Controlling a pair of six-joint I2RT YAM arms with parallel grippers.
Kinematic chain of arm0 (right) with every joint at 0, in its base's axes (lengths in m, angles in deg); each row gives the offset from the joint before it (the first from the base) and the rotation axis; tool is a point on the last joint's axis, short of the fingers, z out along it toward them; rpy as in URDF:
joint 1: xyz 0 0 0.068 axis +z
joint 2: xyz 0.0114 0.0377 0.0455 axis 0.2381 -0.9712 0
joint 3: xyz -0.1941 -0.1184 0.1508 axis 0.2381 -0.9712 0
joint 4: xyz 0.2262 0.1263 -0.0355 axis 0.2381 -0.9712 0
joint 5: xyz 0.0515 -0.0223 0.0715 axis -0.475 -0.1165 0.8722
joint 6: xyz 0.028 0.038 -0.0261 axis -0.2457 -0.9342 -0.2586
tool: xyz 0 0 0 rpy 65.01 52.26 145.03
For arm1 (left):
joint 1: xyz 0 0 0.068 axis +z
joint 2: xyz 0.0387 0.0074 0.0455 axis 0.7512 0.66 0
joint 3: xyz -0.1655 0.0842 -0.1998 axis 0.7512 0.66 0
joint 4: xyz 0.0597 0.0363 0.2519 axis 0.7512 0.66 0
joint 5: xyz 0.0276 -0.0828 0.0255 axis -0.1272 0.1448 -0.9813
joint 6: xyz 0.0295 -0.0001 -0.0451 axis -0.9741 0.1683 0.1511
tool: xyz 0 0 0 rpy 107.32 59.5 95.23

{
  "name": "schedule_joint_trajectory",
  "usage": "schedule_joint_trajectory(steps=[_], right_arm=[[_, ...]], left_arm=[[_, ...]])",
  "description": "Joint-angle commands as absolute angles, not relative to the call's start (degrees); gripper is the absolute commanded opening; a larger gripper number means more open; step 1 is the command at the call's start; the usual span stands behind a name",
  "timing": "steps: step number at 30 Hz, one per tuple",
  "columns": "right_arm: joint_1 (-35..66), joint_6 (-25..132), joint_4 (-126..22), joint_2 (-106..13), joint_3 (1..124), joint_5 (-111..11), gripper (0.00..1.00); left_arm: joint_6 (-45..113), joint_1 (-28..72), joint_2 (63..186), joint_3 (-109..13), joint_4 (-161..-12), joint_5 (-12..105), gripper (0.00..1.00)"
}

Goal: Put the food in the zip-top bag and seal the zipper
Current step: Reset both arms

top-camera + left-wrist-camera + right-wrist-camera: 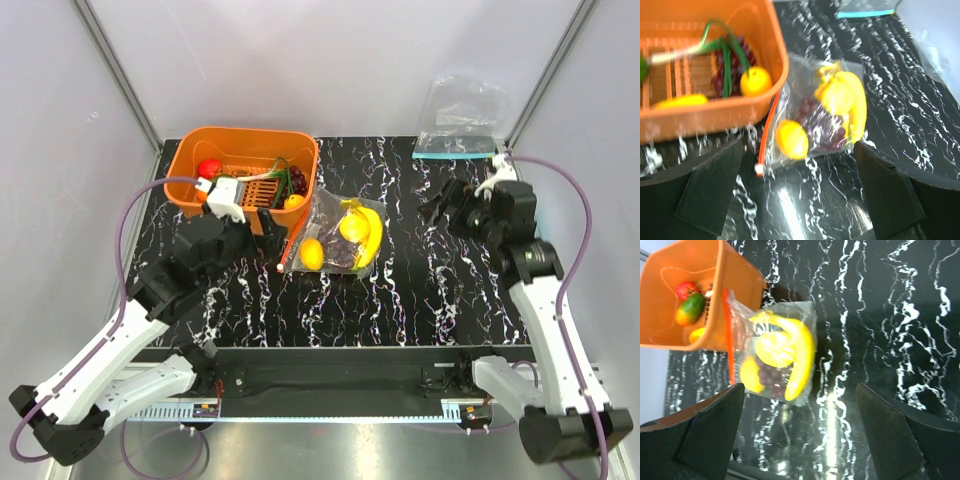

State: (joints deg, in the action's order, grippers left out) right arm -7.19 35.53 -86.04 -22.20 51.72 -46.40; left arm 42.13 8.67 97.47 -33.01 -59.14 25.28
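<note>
The clear zip-top bag [335,235] lies flat on the table, right of the orange basket. Inside it are the yellow banana bunch [370,235], two yellow lemon pieces [312,253] and dark purple grapes [340,250]. Its red-orange zipper [293,240] runs along the left edge, next to the basket. My left gripper [272,228] is open and empty just left of the zipper; its view shows the bag [820,115] and zipper [767,132] ahead of it. My right gripper [440,205] is open and empty, well right of the bag [777,357].
The orange basket [245,150] at the back left holds more toy fruit, including grapes [730,70] and a lemon [756,81]. Clear bags with a teal-blue strip [455,145] lie at the back right edge. White walls enclose the table.
</note>
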Motion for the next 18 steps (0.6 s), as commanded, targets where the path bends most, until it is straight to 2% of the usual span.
schedule_joint_trajectory(steps=[1, 4, 9, 18], right_arm=[[-7.27, 39.23, -79.96, -13.11, 45.39, -48.68, 1.0], [-7.27, 39.33, -76.26, -7.12, 39.14, -48.94, 1.0], [-7.27, 33.53, -80.29, -5.95, 36.58, -49.74, 1.0], [-7.36, 32.03, -81.26, -5.07, 35.43, -48.78, 1.0]], left_arm=[[50.42, 8.8, 93.59, -29.95, -59.98, 22.62, 0.99], [53.6, 8.8, 90.78, -25.47, -63.58, 24.99, 0.99], [53.26, 8.8, 86.64, -19.93, -70.44, 31.06, 0.99], [55.19, 8.8, 84.53, -18.08, -68.6, 29.22, 0.99]])
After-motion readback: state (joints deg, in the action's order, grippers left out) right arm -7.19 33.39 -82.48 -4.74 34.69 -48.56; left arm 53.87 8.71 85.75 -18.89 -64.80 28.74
